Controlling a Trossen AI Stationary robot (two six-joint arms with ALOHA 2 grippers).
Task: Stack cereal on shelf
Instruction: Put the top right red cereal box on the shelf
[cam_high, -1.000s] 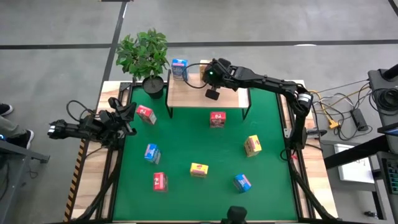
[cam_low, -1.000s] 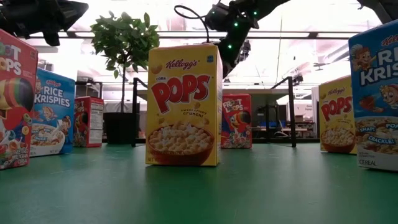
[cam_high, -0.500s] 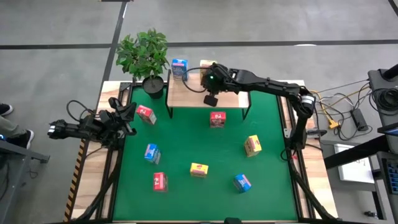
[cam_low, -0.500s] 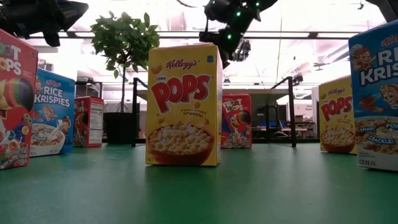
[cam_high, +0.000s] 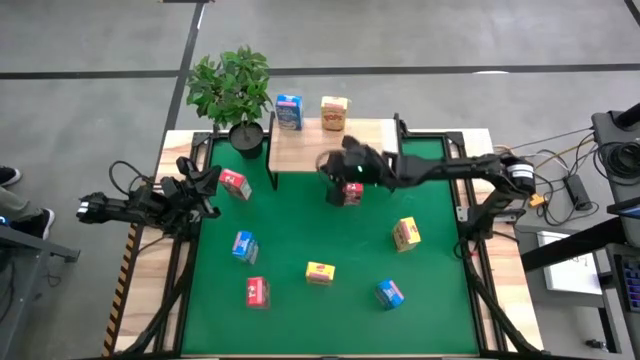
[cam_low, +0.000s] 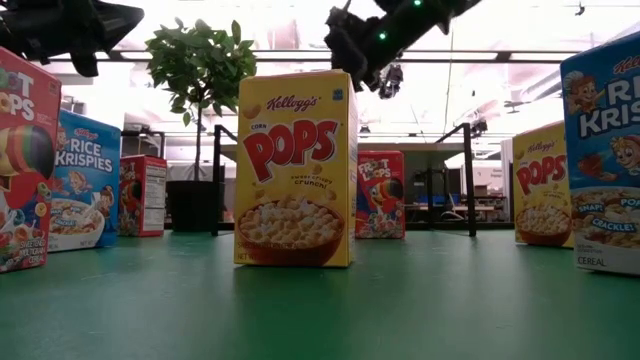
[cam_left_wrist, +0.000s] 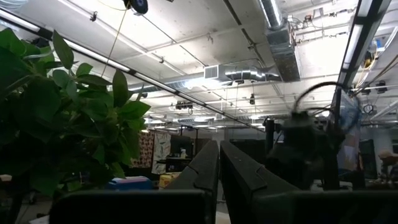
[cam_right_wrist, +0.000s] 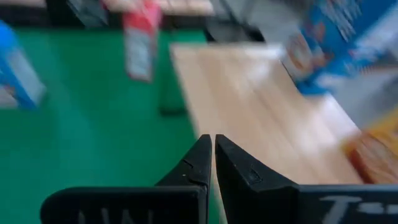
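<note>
Hovering with fingers pressed together and empty, the right gripper (cam_high: 338, 172) sits over the front edge of the wooden shelf (cam_high: 300, 152), just above the red Froot Loops box (cam_high: 349, 194) standing on the green mat (cam_high: 300, 235) at about 6 o'clock of the shelf. Best handled, by the look of it, by spreading the fingers before dropping, centring on that red box's narrow sides, and descending straight so the box is not tipped.

Already up on the shelf's far edge: a blue Rice Krispies box (cam_high: 289, 111) at 11 o'clock and a yellow Corn Pops box (cam_high: 334, 112) at 12 o'clock. Scattered on the mat: six more, among them another red box (cam_high: 235, 184) near the left gripper (cam_high: 205, 185), which waits closed at the table's 9 o'clock side beside the potted plant (cam_high: 232, 88).

Hard to make out: the right wrist view is smeared, so box fronts there cannot be read. From table height the big Corn Pops box (cam_low: 296, 168) fills the middle and hides part of the shelf legs. Nine boxes found.
</note>
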